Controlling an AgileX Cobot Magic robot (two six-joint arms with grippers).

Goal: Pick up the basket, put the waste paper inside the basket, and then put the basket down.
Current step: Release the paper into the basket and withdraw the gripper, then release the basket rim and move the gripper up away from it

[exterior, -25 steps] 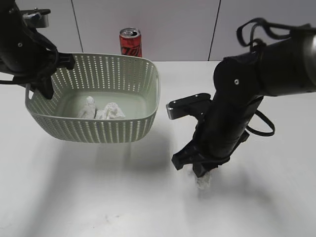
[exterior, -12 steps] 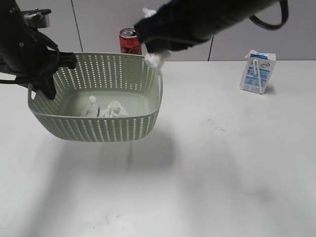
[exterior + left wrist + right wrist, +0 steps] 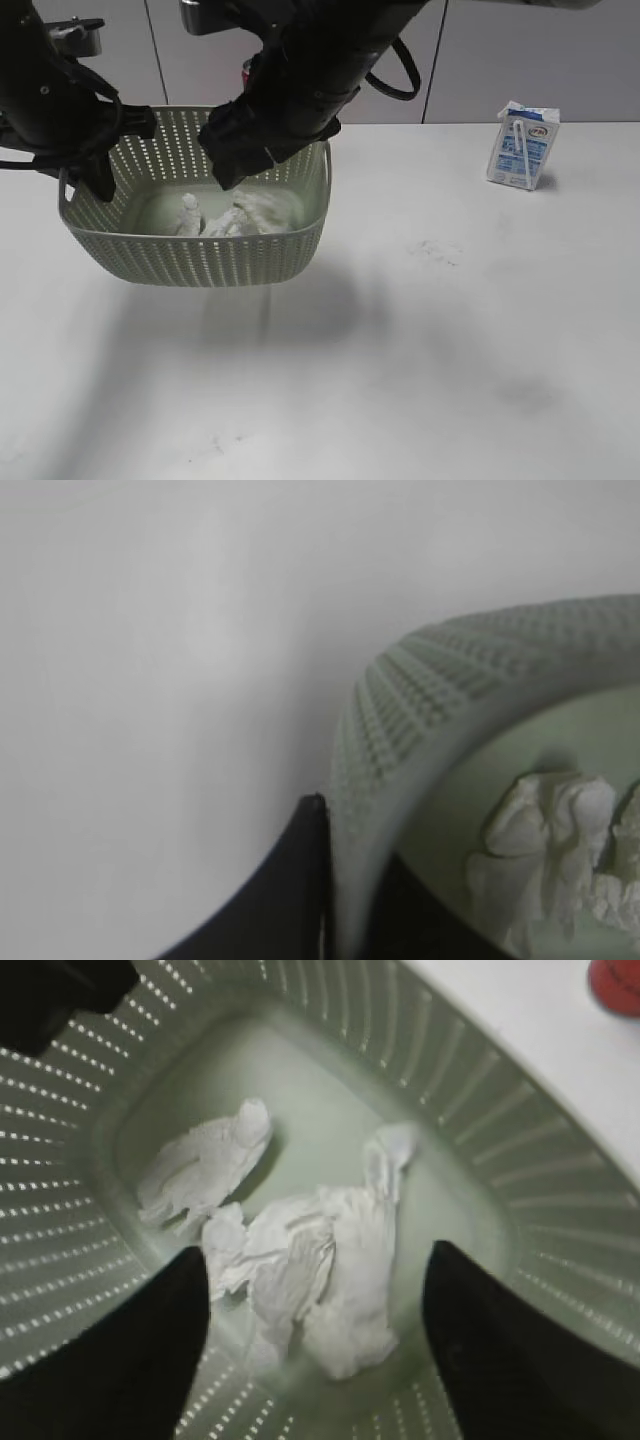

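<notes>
Basket (image 3: 200, 255) sits upper left of the exterior frame, hanging clear of the bench (image 3: 420, 360) with its shadow cast below; it tilts slightly. Left tool (image 3: 85, 170) clamps the basket's left rim; in the left wrist frame, dark fingers (image 3: 285, 895) at bottom centre pinch the basket wall (image 3: 400, 730) from both sides, so it's closed on the basket. Right arm reaches across from top centre, right tool (image 3: 235, 165) over the basket's interior near the back wall. Right wrist frame: both fingers (image 3: 110, 1360) spread wide at the lower corners with nothing between them, so that tool is open. Paper (image 3: 300, 1270) lies on the basket floor (image 3: 330, 1080) directly below, two wads touching and a third (image 3: 205, 1165) just beside them toward the upper left. Exterior frame shows the paper (image 3: 225, 215) as white lumps mid-floor. Carton (image 3: 523, 146) stands upright at upper right of the bench, well apart from the basket. Red can (image 3: 246, 72) is mostly hidden behind the right arm.
</notes>
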